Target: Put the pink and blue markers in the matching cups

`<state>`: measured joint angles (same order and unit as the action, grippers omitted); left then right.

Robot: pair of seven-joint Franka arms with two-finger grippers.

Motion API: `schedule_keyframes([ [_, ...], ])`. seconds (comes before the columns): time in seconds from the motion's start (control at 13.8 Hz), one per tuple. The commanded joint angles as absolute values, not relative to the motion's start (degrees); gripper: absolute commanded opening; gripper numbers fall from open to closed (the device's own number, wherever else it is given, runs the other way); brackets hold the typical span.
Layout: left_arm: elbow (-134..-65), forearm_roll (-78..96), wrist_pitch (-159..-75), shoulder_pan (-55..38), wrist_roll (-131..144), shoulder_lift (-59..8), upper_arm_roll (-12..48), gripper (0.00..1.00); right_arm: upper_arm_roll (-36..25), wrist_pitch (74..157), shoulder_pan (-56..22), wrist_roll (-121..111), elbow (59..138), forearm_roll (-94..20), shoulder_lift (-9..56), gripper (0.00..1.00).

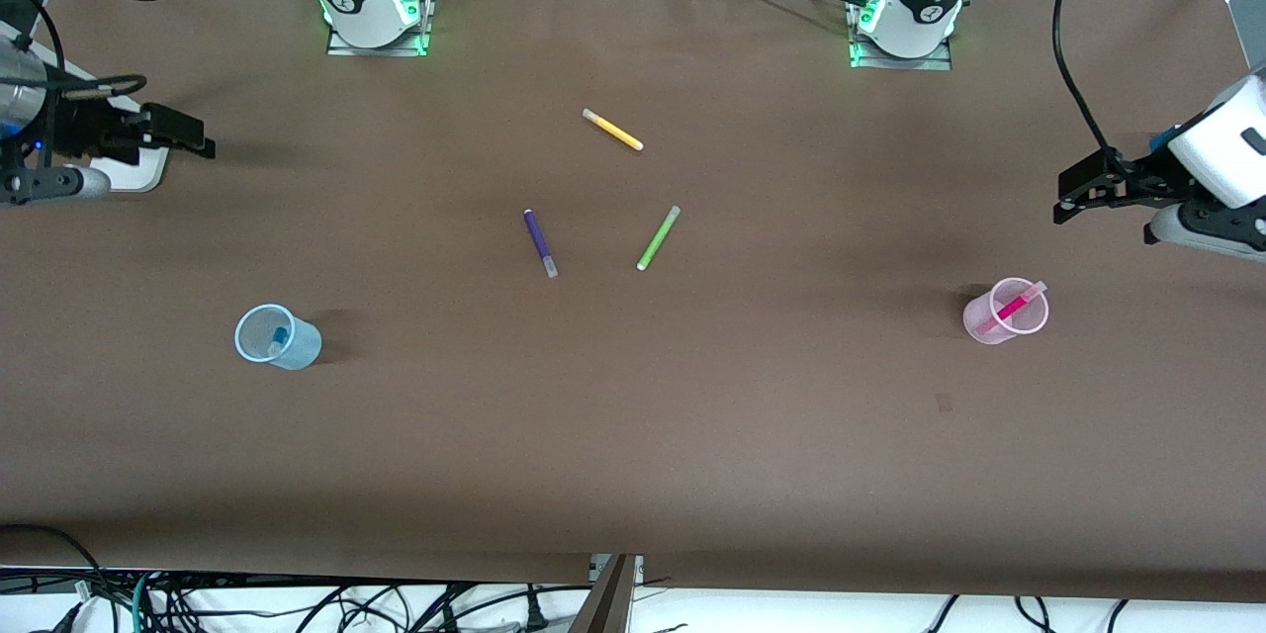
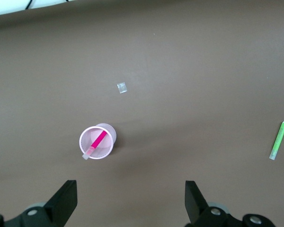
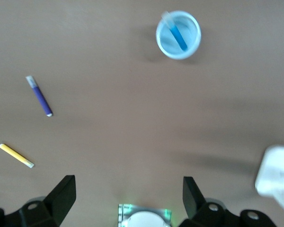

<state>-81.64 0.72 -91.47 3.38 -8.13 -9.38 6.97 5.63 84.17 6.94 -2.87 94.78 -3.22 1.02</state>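
The pink marker (image 1: 1011, 306) leans inside the pale pink cup (image 1: 992, 324) near the left arm's end; both show in the left wrist view, marker (image 2: 95, 143) in cup (image 2: 110, 135). The blue marker (image 1: 278, 335) stands inside the pale blue cup (image 1: 300, 347) near the right arm's end; the right wrist view shows marker (image 3: 178, 36) in cup (image 3: 194, 29). My left gripper (image 1: 1066, 198) is open and empty, in the air at the left arm's end of the table. My right gripper (image 1: 203, 143) is open and empty, in the air at the right arm's end.
A purple marker (image 1: 540, 242), a lime-green marker (image 1: 658, 237) and a yellow marker (image 1: 613, 130) lie loose mid-table between the two cups. A small clear scrap (image 2: 122, 87) lies on the brown cloth near the pink cup.
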Motion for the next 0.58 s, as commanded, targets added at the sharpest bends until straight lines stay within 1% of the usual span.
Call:
schedule_keyframes([
  [0.0, -86.99, 2.11, -92.81, -1.83, -7.47, -4.67, 1.42, 1.00, 5.89, 84.02, 7.03, -0.97, 96.59, -0.88, -0.53, 1.00],
  [0.22, -88.94, 2.29, -92.90, -1.41, -7.47, -3.16, 1.49, 1.00, 5.45, 84.37, 7.03, -1.14, 94.49, 0.35, -1.40, 1.00],
  [0.36, -88.86, 2.29, -92.99, -1.41, -7.64, -3.16, 1.50, 1.00, 3.97, 83.67, 7.12, -1.14, 93.52, -0.08, -2.19, 1.00],
  [0.51, -88.25, 5.25, -92.90, -1.14, -7.65, -3.51, 1.15, 1.00, 3.87, 82.97, 7.03, -1.32, 91.77, 0.26, -2.37, 1.00],
])
